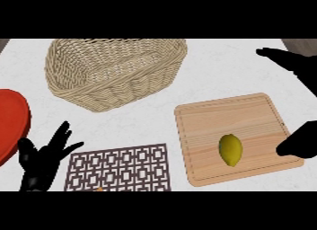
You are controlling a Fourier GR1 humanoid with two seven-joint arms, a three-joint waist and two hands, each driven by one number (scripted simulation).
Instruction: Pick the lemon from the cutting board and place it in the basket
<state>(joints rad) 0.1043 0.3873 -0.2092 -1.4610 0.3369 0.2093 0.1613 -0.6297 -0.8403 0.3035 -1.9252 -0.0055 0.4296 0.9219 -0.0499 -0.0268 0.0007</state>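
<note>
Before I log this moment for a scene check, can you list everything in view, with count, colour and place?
Woven wicker basket: one, tan, upper left of the counter.
Square wooden cutting board: one, light brown, right of centre.
Oval lemon: one, yellow, lying on the cutting board's lower part.
Round plate: one, red-orange, cut off by the left edge.
Lattice-patterned trivet: one, dark brown, bottom centre.
Left hand: one, black, open, resting at lower left.
Right hand: one, black, over the board's right edge beside the lemon.

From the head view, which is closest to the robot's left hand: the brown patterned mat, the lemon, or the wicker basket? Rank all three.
From the left hand:
1. Patterned mat, right beside it.
2. Wicker basket, up the counter.
3. Lemon, across on the cutting board at right.
</note>
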